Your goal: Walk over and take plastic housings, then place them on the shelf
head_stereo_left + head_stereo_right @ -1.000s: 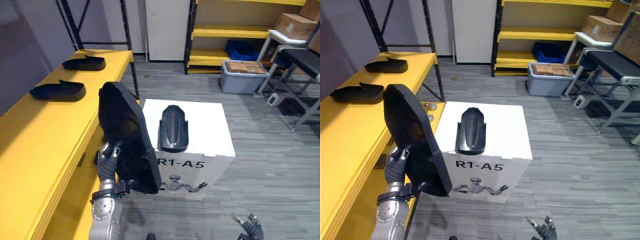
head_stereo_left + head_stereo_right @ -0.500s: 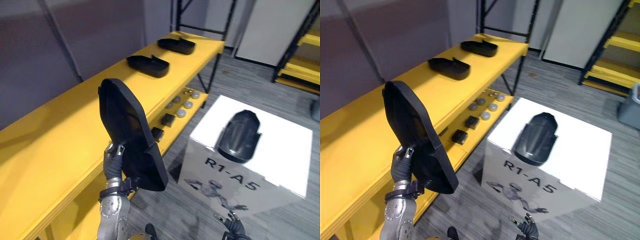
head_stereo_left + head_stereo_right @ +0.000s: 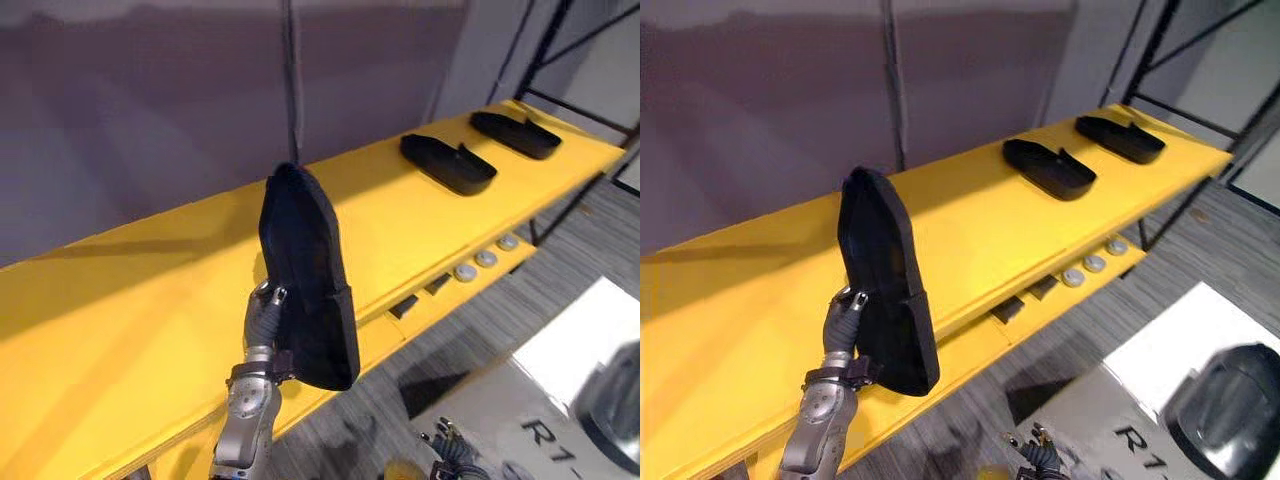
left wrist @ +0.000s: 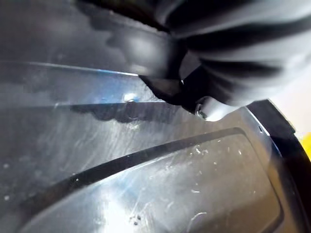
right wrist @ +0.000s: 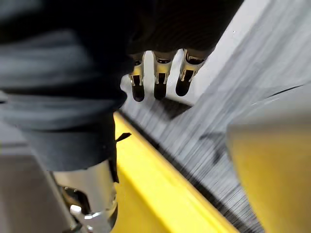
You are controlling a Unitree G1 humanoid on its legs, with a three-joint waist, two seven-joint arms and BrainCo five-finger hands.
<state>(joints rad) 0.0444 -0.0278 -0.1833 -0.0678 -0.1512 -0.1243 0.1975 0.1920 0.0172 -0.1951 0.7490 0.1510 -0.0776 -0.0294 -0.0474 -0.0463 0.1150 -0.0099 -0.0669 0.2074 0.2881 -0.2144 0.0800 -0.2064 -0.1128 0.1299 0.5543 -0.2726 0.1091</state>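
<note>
Black, glossy and long, the moulded plastic housing (image 3: 305, 270) is standing nearly upright in the left hand (image 3: 262, 312), whose fingers are clasping its lower part from behind. Its rounded tip is pointing up, and its lower end is hanging just past the front edge of the broad yellow shelf (image 3: 120, 320). The left wrist view is showing the scuffed inner face of the housing pressed close against the hand.

Farther along the shelf, well apart from the held piece, two low black plastic housings (image 3: 447, 163) (image 3: 515, 134) are already lying flat. Another dark rounded housing (image 3: 1230, 400) is waiting on the white cardboard box (image 3: 1170, 345) on the floor. The right hand (image 5: 156, 80) is hanging low and idle with its fingers straight and loose, carrying nothing.

The step in hand looks to be the placing. To do it well, the arm should be reaching inward over the bare yellow surface, tipping the housing down until its long side is lying flat, and letting go only once its weight is fully on the board, clear of the front lip so that it is not sliding off.
</note>
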